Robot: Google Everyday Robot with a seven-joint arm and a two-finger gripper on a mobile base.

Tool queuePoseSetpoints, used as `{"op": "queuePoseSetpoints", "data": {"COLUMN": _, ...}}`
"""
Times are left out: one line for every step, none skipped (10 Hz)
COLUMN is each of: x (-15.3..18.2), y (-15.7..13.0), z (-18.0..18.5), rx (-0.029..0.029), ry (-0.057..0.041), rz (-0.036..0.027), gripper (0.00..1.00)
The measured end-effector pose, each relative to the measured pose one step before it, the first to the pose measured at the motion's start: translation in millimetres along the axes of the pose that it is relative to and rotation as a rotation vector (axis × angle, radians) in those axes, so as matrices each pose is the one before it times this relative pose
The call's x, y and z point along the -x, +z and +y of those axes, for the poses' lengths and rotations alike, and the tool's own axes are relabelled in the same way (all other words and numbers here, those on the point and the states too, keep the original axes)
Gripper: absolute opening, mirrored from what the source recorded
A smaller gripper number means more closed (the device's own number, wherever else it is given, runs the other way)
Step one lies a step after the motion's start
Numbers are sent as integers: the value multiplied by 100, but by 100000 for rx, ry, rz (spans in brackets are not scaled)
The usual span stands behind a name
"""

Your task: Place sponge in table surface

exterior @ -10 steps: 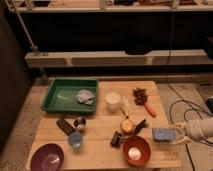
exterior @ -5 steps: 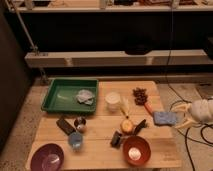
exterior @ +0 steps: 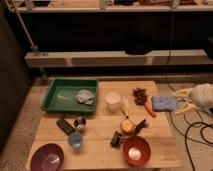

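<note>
The sponge (exterior: 163,103), a small light-blue block, hangs over the right edge of the table surface (exterior: 102,125), level with the table's back half. My gripper (exterior: 173,103) reaches in from the right on a white arm (exterior: 201,94) and is shut on the sponge's right end. The sponge looks lifted off the pale wooden planks, though the gap under it is hard to judge.
A green tray (exterior: 60,97) with a grey-blue cloth (exterior: 85,96) sits back left. Also on the table are a white cup (exterior: 113,100), a brown cluster (exterior: 140,95), an orange bowl (exterior: 136,150), a purple bowl (exterior: 47,159) and a blue cup (exterior: 75,140). Cables (exterior: 192,135) lie on the floor to the right.
The gripper has carried the sponge from over the table's front right corner upward in the picture, toward the back right edge. The other items have stayed put.
</note>
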Motion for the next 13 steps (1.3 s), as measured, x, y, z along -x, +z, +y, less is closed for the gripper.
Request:
{"op": "queuePoseSetpoints", "data": {"x": -882, "y": 445, "z": -60, "rx": -1245, "ry": -348, "rz": 750, "gripper": 0}}
{"op": "queuePoseSetpoints", "data": {"x": -920, "y": 262, "z": 96, "rx": -879, "ry": -58, "rz": 1150, "gripper": 0}}
{"op": "queuePoseSetpoints", "data": {"x": -1058, "y": 244, "z": 255, "rx": -567, "ry": 298, "rz": 1178, "gripper": 0}}
{"op": "queuePoseSetpoints", "data": {"x": -1743, "y": 245, "z": 390, "rx": -516, "ry": 843, "rz": 1427, "gripper": 0}}
{"op": "queuePoseSetpoints", "data": {"x": -2225, "y": 233, "z": 466, "rx": -432, "ry": 1453, "rz": 1242, "gripper": 0}}
{"op": "queuePoseSetpoints", "data": {"x": -2261, "y": 22, "z": 343, "rx": -379, "ry": 1264, "rz": 801, "gripper": 0}}
{"op": "queuePoseSetpoints", "data": {"x": -2062, "y": -117, "z": 222, "rx": -293, "ry": 1059, "rz": 383, "gripper": 0}}
{"op": "queuePoseSetpoints", "data": {"x": -2158, "y": -187, "z": 172, "rx": -543, "ry": 1270, "rz": 477, "gripper": 0}}
{"op": "queuePoseSetpoints", "data": {"x": -1738, "y": 6, "z": 284, "rx": -473, "ry": 1546, "rz": 424, "gripper": 0}}
{"op": "queuePoseSetpoints", "data": {"x": -1055, "y": 182, "z": 170, "rx": 4, "ry": 1446, "rz": 120, "gripper": 0}}
{"op": "queuePoseSetpoints", "data": {"x": -1058, "y": 668, "z": 322, "rx": 718, "ry": 1357, "rz": 212, "gripper": 0}}
{"op": "queuePoseSetpoints", "data": {"x": -680, "y": 651, "z": 478, "rx": 1344, "ry": 856, "rz": 418, "gripper": 0}}
{"op": "queuePoseSetpoints", "data": {"x": -476, "y": 528, "z": 444, "rx": 1380, "ry": 900, "rz": 677, "gripper": 0}}
